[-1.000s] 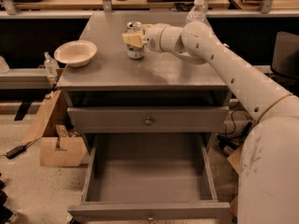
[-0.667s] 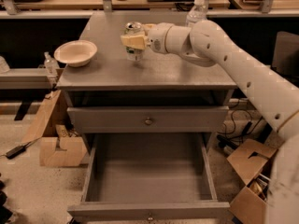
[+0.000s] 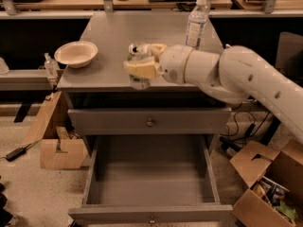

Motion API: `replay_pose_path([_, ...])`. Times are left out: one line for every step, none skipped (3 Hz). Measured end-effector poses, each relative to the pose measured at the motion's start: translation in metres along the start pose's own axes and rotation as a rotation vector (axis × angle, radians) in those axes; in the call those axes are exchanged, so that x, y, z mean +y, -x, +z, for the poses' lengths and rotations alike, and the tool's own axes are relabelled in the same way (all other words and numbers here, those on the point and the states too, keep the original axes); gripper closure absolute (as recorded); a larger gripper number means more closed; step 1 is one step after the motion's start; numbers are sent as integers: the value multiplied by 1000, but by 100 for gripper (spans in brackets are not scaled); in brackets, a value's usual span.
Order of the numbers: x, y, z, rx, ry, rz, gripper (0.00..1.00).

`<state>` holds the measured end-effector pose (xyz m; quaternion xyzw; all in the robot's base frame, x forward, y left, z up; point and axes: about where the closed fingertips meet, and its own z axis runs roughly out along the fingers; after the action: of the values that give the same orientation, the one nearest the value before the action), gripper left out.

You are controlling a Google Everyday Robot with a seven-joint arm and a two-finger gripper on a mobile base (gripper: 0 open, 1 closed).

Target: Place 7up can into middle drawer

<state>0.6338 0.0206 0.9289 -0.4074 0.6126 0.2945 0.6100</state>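
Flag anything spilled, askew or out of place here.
Nothing stands out. The gripper holds the can upright at the cabinet's front edge, with the drawer open below. The bowl and bottle stand upright, nothing spilled. Cardboard boxes sit on the floor.

My arm (image 3: pixel 255 79): glossy white shell, thick tapered links, rounded wrist segment, thin tan seam ring, small dark dots along forearm. My pincer (image 3: pixel 142 60): pale cream-yellow fingers (image 3: pixel 142 70), located over tabletop (image 3: pixel 109 32) front edge.
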Motion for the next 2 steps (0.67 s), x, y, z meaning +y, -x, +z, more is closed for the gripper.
replay_pose_path([49, -24, -41, 14, 28, -39, 100])
replay_pose_path([41, -80, -107, 48, -44, -55, 100])
